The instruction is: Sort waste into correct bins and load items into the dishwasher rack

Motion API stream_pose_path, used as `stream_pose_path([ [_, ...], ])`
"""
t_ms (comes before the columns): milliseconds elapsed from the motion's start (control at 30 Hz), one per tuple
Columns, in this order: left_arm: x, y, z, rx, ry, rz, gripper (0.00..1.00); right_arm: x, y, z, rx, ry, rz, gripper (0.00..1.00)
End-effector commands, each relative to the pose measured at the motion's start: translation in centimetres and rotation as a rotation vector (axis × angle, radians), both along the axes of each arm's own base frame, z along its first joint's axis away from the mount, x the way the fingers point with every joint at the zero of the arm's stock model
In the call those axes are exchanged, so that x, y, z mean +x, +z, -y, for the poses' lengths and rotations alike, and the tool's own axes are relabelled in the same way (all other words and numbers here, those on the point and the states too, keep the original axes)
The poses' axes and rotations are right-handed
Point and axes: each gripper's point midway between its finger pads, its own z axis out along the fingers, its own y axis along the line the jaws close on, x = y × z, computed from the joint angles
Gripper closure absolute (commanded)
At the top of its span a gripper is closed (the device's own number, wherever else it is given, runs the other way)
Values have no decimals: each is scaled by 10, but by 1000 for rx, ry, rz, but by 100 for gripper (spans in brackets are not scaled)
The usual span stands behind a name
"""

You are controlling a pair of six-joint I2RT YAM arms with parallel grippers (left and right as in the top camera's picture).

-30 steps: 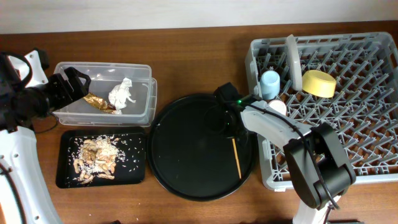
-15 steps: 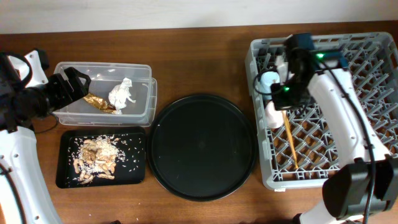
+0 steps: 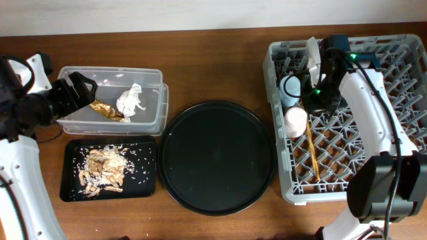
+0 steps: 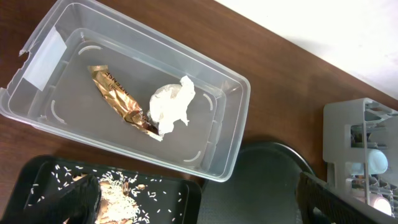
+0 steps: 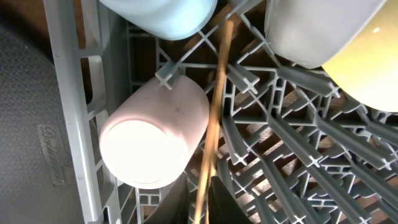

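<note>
Tub [image 3: 157, 72]: holding tissue [image 3: 131, 100], wrapper [image 3: 107, 110].
Black tray [image 3: 67, 193]: holding scraps [image 3: 100, 170].
Rack [image 3: 393, 120]: holding pink cup [image 3: 295, 121], chopsticks [image 3: 311, 150]; loading seemingly finishing.
Left end effector [image 3: 83, 90]: hanging spread.
Right end effector [image 3: 315, 103]: grip indeterminable.

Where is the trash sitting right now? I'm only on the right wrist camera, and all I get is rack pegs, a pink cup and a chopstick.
Observer: The crumpled tissue and the foil wrapper lie side by side inside the clear tub.
Operator: And the leftovers?
Observer: The food scraps are spread over the flat black tray, which sits next to the tub on the side nearer the robot.
Operator: Is the other arm holding anything?
Observer: No. The left end effector hangs open above the tub's left end, with nothing between its fingers.
</note>
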Motion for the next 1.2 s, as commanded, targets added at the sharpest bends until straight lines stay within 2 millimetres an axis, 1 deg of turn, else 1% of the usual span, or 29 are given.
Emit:
stream_pose_path([
  [0, 0, 2, -1, -2, 7, 5, 1, -1, -5, 5, -12, -10, -14, 82],
  [67, 0, 2, -1, -2, 7, 4, 1, -1, -5, 2, 7, -13, -16, 82],
  [100, 0, 2, -1, -2, 7, 5, 1, -2, -3, -24, 152, 4, -19, 76],
  [167, 0, 2, -1, -2, 7, 4, 1, 1, 7, -62, 384, 34, -2, 65],
  [200, 0, 2, -1, -2, 7, 5, 1, 3, 16, -80, 497, 52, 15, 32],
  [233, 0, 2, -1, -2, 7, 4, 1, 4, 20, -87, 543, 58, 20, 1],
  [267, 0, 2, -1, -2, 7, 5, 1, 3, 22, -90, 564, 60, 16, 1],
  [700, 0, 2, -1, -2, 7, 4, 1, 4, 22, -89, 559, 60, 19, 1],
  [733, 0, 2, -1, -2, 7, 5, 1, 3, 30, -86, 531, 66, 49, 1],
  [767, 0, 2, -1, -2, 7, 5, 1, 0, 44, -81, 491, 74, 97, 1],
  [800, 0, 2, -1, -2, 7, 4, 1, -6, 68, -77, 441, 91, 171, 1],
  [833, 0, 2, -1, -2, 7, 5, 1, -15, 98, -74, 400, 112, 264, 1],
  [867, 0, 2, -1, -2, 7, 4, 1, -26, 123, -74, 384, 131, 341, 1],
  [900, 0, 2, -1, -2, 7, 4, 1, -36, 144, -73, 363, 143, 410, 1],
  [933, 0, 2, -1, -2, 7, 4, 1, -66, 191, -69, 326, 164, 568, 1],
  [1000, 0, 2, -1, -2, 7, 5, 1, -109, 239, -70, 314, 207, 749, 1],
  [1033, 0, 2, -1, -2, 7, 5, 1, -137, 265, -63, 268, 205, 870, 1],
  [1100, 0, 2, -1, -2, 7, 5, 1, -190, 306, -50, 193, 197, 1102, 1],
  [1133, 0, 2, -1, -2, 7, 4, 1, -215, 321, -43, 158, 184, 1231, 1],
  [1167, 0, 2, -1, -2, 7, 5, 1, -232, 325, -35, 125, 159, 1346, 1],
])
